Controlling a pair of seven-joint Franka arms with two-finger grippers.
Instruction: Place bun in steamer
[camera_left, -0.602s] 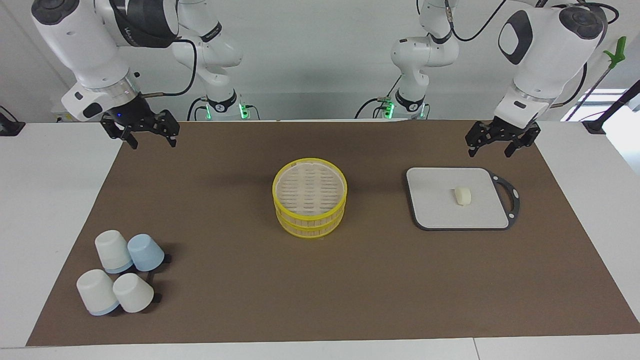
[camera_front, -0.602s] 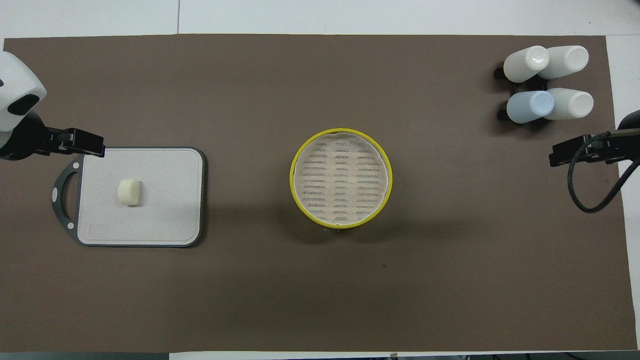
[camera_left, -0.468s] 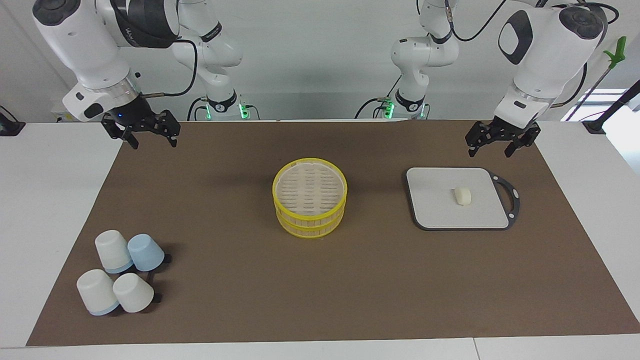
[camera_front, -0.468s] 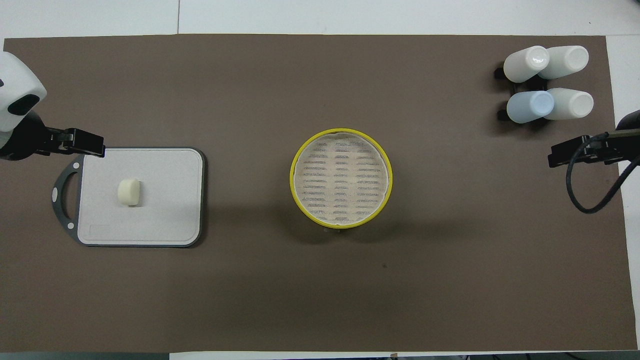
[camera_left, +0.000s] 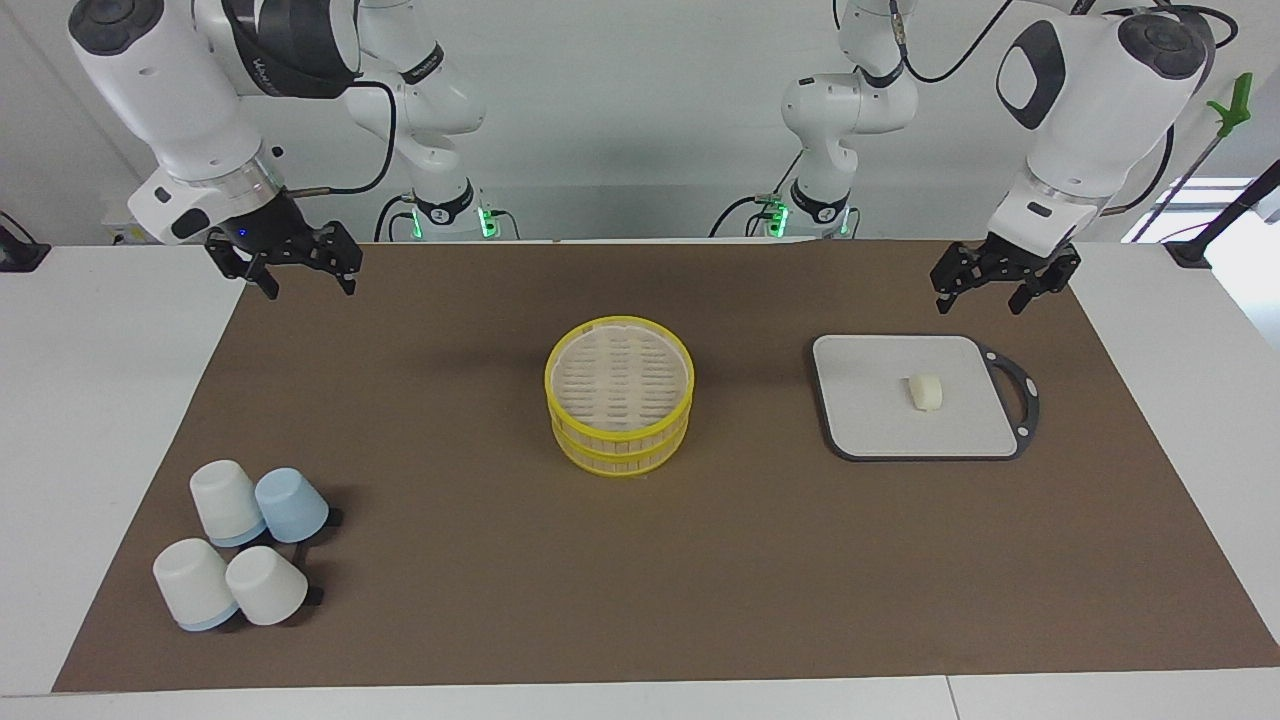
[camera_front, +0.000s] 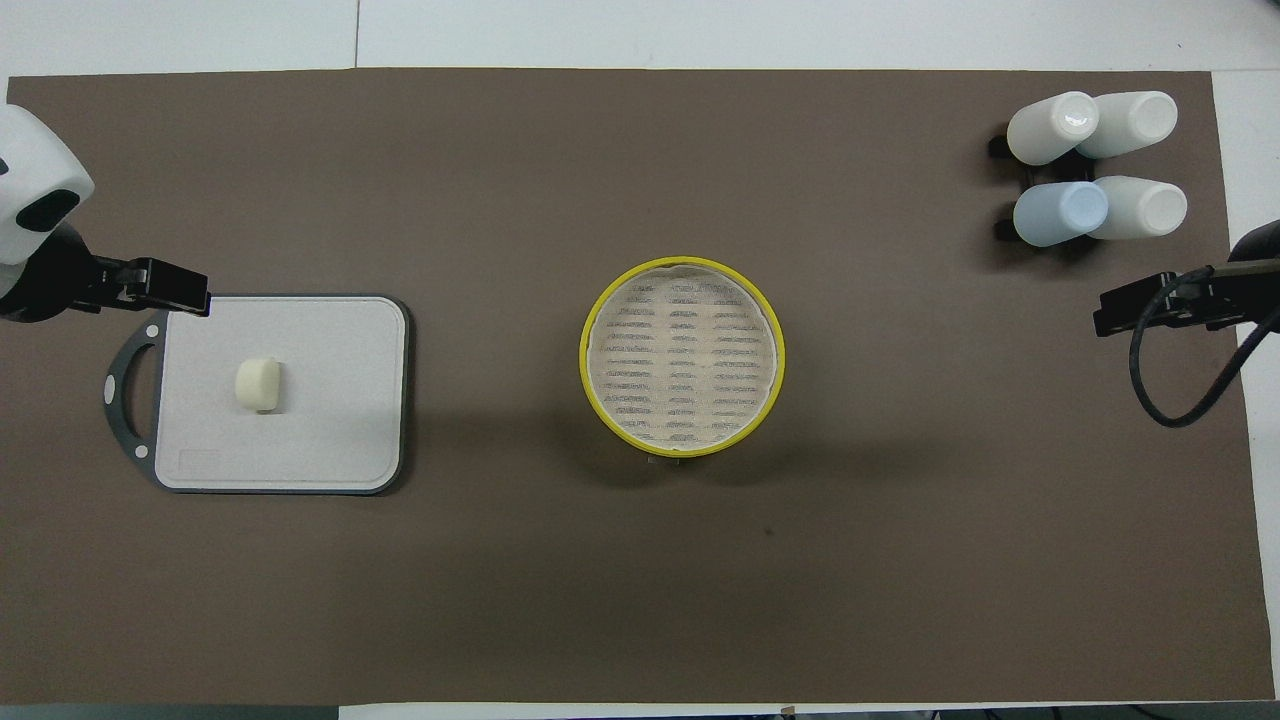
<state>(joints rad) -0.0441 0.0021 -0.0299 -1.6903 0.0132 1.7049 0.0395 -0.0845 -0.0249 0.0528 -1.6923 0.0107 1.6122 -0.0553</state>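
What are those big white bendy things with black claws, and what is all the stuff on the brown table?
Those are two robot arms. Each ends in a claw called a gripper. One picture looks at the robots from across the table; the other looks down from above them.

The left gripper hangs open in the air by the grey board's edge farthest from the robots. The right gripper hangs open over the mat at the other end. Neither holds anything.

On the board lies a small white bun. In the middle of the mat stands a round yellow steamer, two baskets stacked, with nothing in the top one. Four upside-down cups, three white and one blue, sit farther from the robots at the right arm's end.

The bun is meant to go into the steamer.
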